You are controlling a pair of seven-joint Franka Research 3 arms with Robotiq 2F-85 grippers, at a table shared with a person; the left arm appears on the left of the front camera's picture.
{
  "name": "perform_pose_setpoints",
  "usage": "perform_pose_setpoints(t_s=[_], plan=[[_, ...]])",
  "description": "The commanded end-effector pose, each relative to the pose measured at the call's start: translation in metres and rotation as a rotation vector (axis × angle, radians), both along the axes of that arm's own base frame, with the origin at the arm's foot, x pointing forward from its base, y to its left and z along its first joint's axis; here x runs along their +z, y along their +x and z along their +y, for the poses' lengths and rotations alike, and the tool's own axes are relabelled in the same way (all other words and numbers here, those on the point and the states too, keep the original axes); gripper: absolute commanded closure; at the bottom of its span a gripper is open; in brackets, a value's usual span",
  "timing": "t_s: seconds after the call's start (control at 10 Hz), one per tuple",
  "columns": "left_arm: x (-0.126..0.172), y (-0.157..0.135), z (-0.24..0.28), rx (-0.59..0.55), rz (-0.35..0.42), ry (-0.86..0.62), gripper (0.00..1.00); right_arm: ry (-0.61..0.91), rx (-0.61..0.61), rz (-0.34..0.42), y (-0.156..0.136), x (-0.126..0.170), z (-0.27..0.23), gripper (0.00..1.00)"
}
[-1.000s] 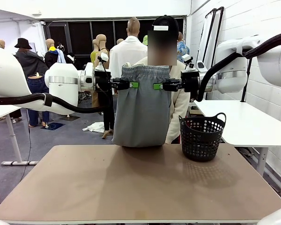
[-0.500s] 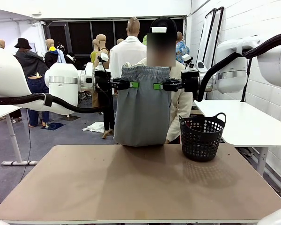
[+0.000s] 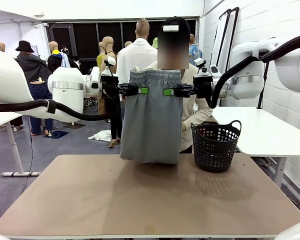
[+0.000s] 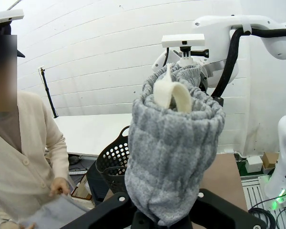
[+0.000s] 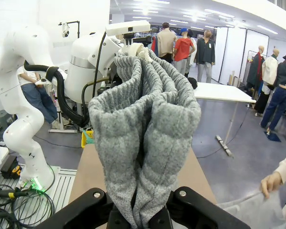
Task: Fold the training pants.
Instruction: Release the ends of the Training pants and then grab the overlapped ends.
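Both arms reach in from the sides and meet in mid-air over the far half of the table [image 3: 140, 200], holding the training pants [image 3: 151, 120] up between them by the gathered waistband. The left gripper [image 3: 140, 90] has its fingers pinched tight on one side of the waistband, and the right gripper [image 3: 168, 91] is pinched the same way on the other side, the green pads facing each other across the cloth. The grey fabric hangs down from the band in a long loose panel, its lower edge down near the far end of the tabletop; I cannot tell whether it touches the wood. From each wrist the bunched elastic rises straight out of the closed jaws, with a pale drawstring loop standing up at the top. A person in a cream cardigan [image 3: 194, 115] stands just behind the hanging cloth, and one hand [image 5: 270, 183] grips pale grey fabric low down. The black basket [image 3: 215, 145] sits on the table just beside the pants, on the robot's right.
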State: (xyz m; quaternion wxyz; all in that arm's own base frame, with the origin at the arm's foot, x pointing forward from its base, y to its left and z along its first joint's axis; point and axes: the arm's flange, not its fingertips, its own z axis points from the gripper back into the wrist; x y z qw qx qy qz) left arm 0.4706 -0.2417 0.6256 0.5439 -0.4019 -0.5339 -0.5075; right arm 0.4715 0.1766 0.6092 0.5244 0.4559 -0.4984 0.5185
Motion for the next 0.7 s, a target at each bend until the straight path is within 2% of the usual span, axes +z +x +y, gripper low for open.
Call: perform_pose_setpoints(t_s=[0.0, 0.6], plan=[[0.0029, -0.0012, -0.0003, 0.0, -0.02, -0.01, 1.0, 0.01, 0.014, 0.001, -0.0009, 0.0006, 0.0, 1.0], [0.0029, -0.0012, -0.0003, 0.0, -0.02, -0.01, 1.0, 0.01, 0.014, 0.001, -0.0009, 0.0006, 0.0, 1.0]])
